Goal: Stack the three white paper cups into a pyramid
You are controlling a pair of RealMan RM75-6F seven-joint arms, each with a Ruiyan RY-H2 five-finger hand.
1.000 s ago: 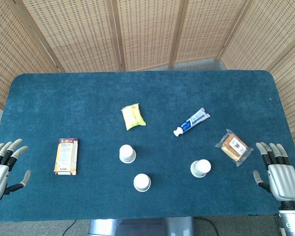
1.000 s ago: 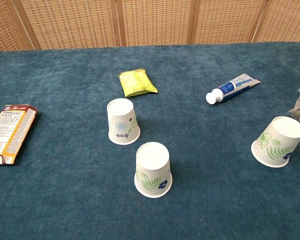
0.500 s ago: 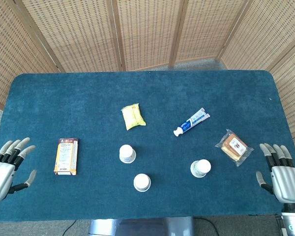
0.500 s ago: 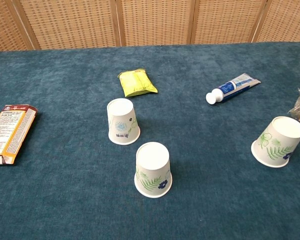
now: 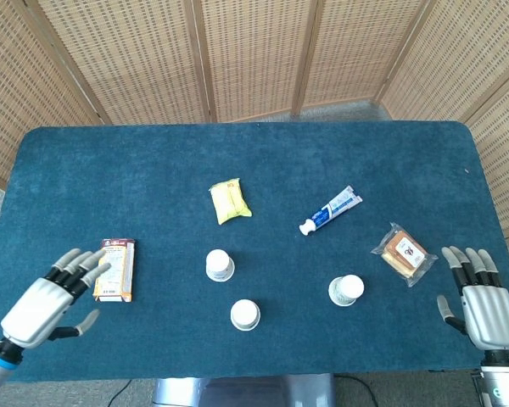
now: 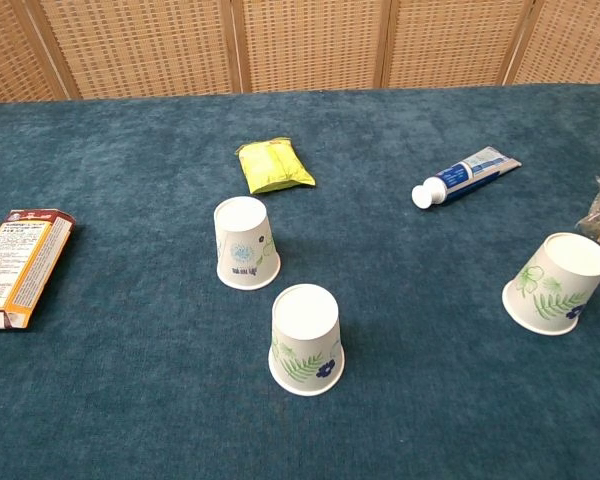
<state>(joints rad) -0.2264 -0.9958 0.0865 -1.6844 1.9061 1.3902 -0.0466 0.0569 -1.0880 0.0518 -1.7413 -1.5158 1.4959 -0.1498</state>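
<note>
While cups stand apart (upside down), hands spread.

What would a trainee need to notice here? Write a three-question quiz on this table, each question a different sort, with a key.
1. True or false: the three paper cups stand upside down, apart from one another, none stacked.
2. Multiple choice: what lies nearest the left hand? A) toothpaste tube B) orange box C) yellow packet
3. Fill in: the wrapped snack lies closest to the ____ hand.

Key
1. True: the left cup, the middle cup and the right cup each sit rim down on the blue table.
2. B: the orange box, not the toothpaste tube or the yellow packet.
3. Right: the wrapped snack is beside the right hand.
</note>
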